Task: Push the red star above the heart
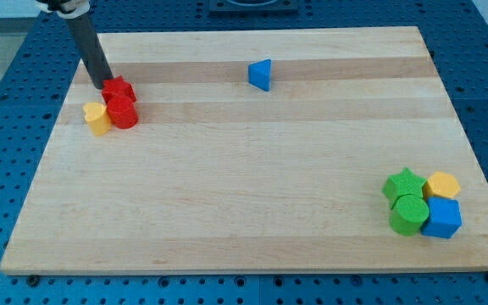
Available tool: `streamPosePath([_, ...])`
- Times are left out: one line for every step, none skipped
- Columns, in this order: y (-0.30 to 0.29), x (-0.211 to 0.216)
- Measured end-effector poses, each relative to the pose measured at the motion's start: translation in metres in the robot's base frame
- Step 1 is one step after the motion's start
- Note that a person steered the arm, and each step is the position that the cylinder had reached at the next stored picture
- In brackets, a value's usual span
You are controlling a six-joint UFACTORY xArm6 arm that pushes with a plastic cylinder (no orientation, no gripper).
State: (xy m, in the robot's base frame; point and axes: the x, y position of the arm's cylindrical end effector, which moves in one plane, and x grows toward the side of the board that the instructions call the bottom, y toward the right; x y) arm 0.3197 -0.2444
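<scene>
The red star (119, 88) lies near the board's upper left, touching a red cylinder (123, 112) just below it. The yellow heart (97, 118) sits to the left of the red cylinder, touching it. My tip (102, 85) is at the red star's left edge, touching it or nearly so, above the yellow heart. The rod slants up to the view's top left.
A blue triangle (261, 74) lies at the top middle. At the lower right a green star (403, 185), yellow hexagon (442, 185), green cylinder (408, 215) and blue cube (441, 218) are clustered together. The wooden board (244, 169) has edges near the left cluster.
</scene>
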Motion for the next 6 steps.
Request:
streamPosePath([0.0,-0.009])
streamPosePath([0.024,-0.027])
streamPosePath([0.053,-0.02])
streamPosePath([0.051,-0.001])
streamPosePath([0.042,0.008])
streamPosePath([0.04,0.011])
